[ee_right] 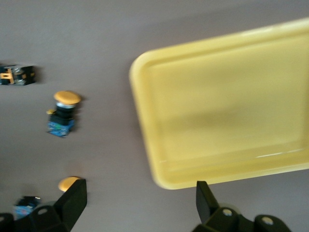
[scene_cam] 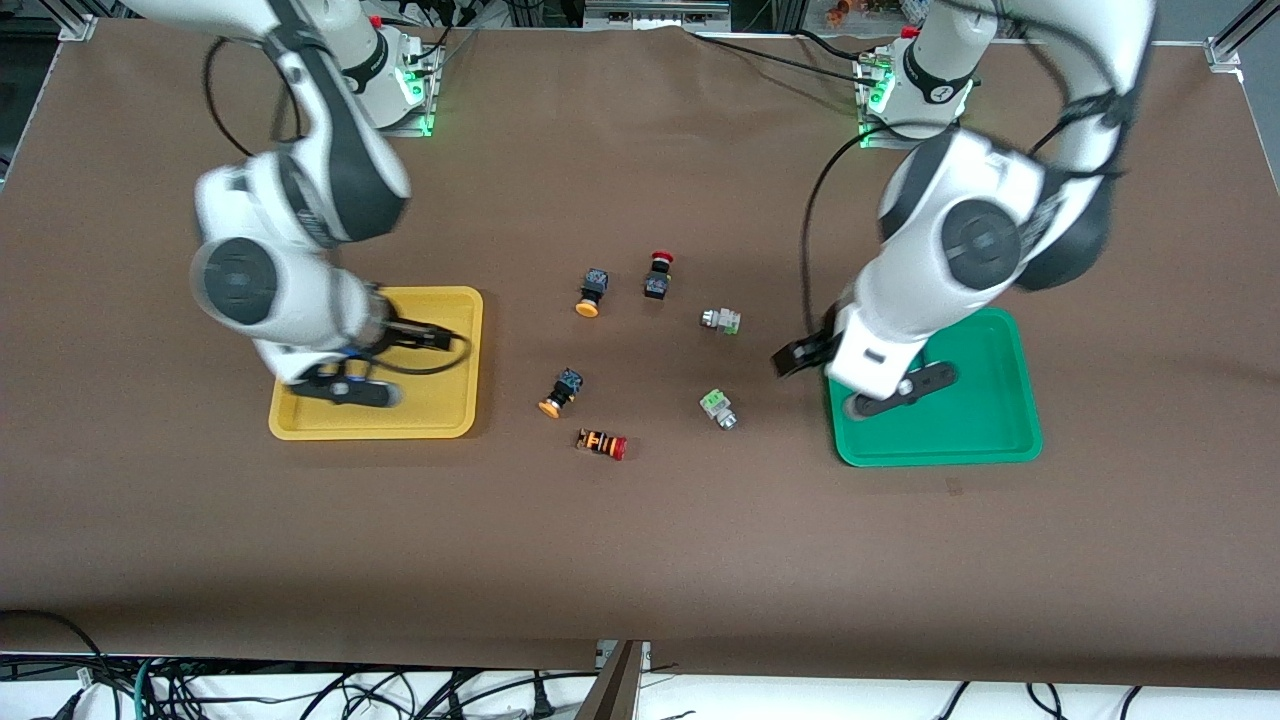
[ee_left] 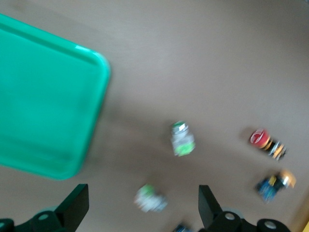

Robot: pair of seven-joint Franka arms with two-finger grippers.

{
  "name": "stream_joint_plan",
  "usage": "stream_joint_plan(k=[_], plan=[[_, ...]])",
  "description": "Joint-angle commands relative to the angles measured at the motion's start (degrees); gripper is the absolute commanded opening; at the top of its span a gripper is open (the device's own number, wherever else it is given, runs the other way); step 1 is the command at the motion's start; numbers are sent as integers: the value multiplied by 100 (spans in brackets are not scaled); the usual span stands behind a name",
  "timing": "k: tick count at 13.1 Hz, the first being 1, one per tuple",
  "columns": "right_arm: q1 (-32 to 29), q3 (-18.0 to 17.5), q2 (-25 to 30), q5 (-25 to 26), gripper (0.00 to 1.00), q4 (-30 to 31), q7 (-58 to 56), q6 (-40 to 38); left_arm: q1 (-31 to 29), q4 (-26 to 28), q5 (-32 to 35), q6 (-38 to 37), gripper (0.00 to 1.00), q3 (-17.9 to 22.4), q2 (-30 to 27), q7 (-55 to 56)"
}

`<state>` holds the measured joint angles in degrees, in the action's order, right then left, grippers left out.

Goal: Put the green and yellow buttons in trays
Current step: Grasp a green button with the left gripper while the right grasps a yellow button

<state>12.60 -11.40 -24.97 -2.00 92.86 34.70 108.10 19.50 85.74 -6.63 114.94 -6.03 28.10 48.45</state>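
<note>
Six buttons (scene_cam: 588,292) lie between both open hands (scene_cam: 845,385) over trays (scene_cam: 1000,440).

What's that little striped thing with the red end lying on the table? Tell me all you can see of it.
The orange-striped switch is a small push-button lying on its side on the brown table. Its body shows orange and black bands, and a red cap sits at one end. Nothing touches it. It is the button nearest the front camera, just nearer than a yellow-capped button. Both trays are well away from it.
</note>
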Motion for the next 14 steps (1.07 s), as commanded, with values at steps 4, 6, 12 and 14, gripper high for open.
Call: stream_joint_plan(k=[4,6,12,14], plan=[[294,-608,-876,-38,100,435,2319,1687,484,-286,-119,1882,100,67,1591,736],[462,-731,-1027,-38,100,714,2497,2038,572,-278,-67,1988,100,67,1856,727],[463,-1399,-1010,-11,100,1726,2779,2867,784,-269,-101,1997,61,67,2094,648],[463,-1514,-1010,-11,100,1858,2779,2796,766,-269,-41,1988,10,67,2129,561]])
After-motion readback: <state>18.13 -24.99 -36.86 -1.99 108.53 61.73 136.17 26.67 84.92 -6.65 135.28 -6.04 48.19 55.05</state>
